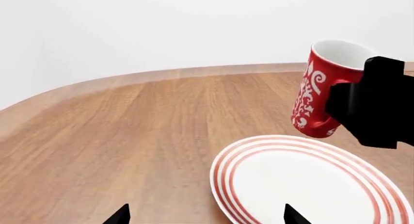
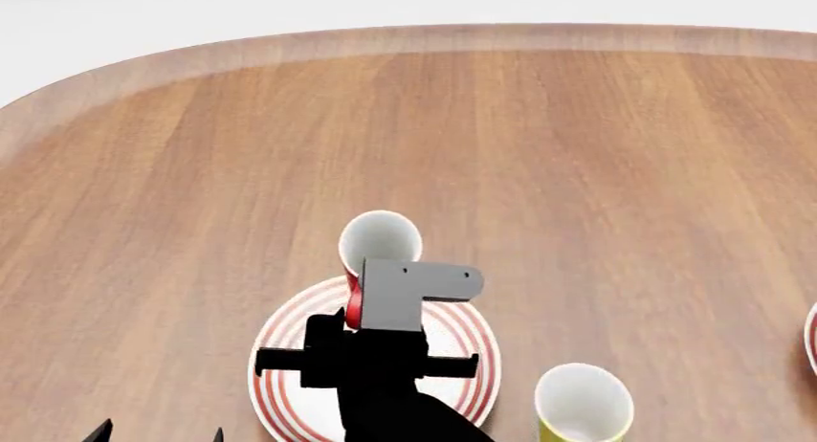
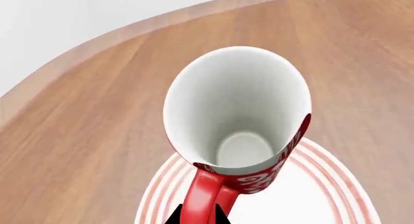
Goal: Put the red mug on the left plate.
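Wooden worktop (image 2: 575, 145) has loads of open room, its curved far edge well away. Left plate (image 2: 283, 339) sits near the front edge, with a yellow mug (image 2: 583, 404) just beside it. Red mug (image 2: 378, 246) hangs tilted over the plate's far rim, right gripper (image 3: 205, 212) fingers clamped on its handle. Looks like the placing step: level it, lower, release. Left gripper (image 1: 205, 215) is spread apart, holding nothing.

right arm: black, coming up from the bottom of the head view, grey bracket on the wrist
right gripper (image 1: 352, 105): clamped round the red mug (image 1: 320, 90) by its handle, carried in the air
left gripper (image 2: 156, 432): only the two fingertips poke in, spread apart, nothing between them
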